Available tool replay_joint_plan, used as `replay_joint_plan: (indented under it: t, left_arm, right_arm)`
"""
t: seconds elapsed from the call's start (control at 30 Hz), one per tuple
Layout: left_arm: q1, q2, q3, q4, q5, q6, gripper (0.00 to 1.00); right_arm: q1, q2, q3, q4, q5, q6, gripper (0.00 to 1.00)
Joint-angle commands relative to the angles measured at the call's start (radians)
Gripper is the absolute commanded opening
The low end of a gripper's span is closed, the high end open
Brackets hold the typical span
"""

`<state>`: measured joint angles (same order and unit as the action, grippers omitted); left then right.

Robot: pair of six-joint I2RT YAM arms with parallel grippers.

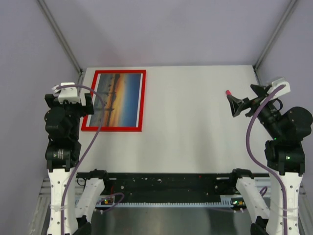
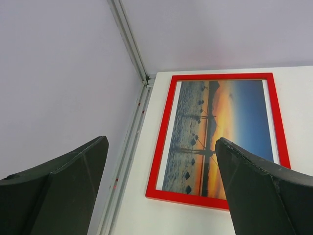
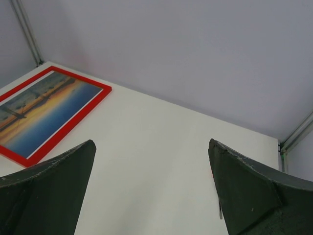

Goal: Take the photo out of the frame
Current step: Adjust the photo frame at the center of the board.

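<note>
The photo (image 1: 118, 97) lies face up in the frame (image 1: 112, 128). The left gripper (image 2: 162, 141) hovers at the frame's left edge, jaws apart (probably to pin it). The right gripper (image 1: 234, 104), likewise spread, hangs well to the frame's right.

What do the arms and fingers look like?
Both alike: left arm and right arm have black joint housings on white lower links, a white wrist cap, and a purple cable looped along each. The fingers are matte dark wedges; small green lights on the right arm.
</note>
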<state>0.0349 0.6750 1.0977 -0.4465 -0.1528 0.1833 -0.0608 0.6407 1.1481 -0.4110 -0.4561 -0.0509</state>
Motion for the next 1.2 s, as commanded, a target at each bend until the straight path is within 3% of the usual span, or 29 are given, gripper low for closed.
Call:
replay_joint_plan:
  t: [0.0, 0.33, 0.53, 0.8, 0.87, 1.03, 1.17]
  left_arm:
    - [0.005, 0.003, 0.007, 0.020, 0.033, 0.016, 0.98]
    - [0.003, 0.060, 0.002, -0.041, 0.073, 0.103, 0.99]
    - [0.003, 0.162, -0.033, -0.048, 0.038, 0.127, 0.99]
    - [0.003, 0.307, -0.042, -0.026, 0.079, 0.076, 0.99]
    - [0.003, 0.351, -0.050, -0.018, 0.105, 0.055, 0.98]
    - [0.003, 0.443, -0.113, 0.074, 0.061, 0.056, 0.98]
    - [0.005, 0.520, -0.102, 0.086, 0.027, 0.064, 0.98]
  right_arm:
    - [0.007, 0.010, 0.027, 0.028, -0.064, -0.035, 0.99]
    - [0.007, 0.040, -0.016, 0.026, -0.171, -0.095, 0.99]
    - [0.007, 0.111, -0.099, 0.083, -0.321, -0.008, 0.99]
    - [0.021, 0.283, -0.099, 0.110, -0.331, 0.075, 0.98]
    - [0.055, 0.326, -0.081, 0.103, -0.293, 0.068, 0.98]
    - [0.295, 0.477, -0.001, 0.037, -0.058, 0.000, 0.98]
    - [0.421, 0.588, 0.004, 0.055, 0.014, 0.020, 0.98]
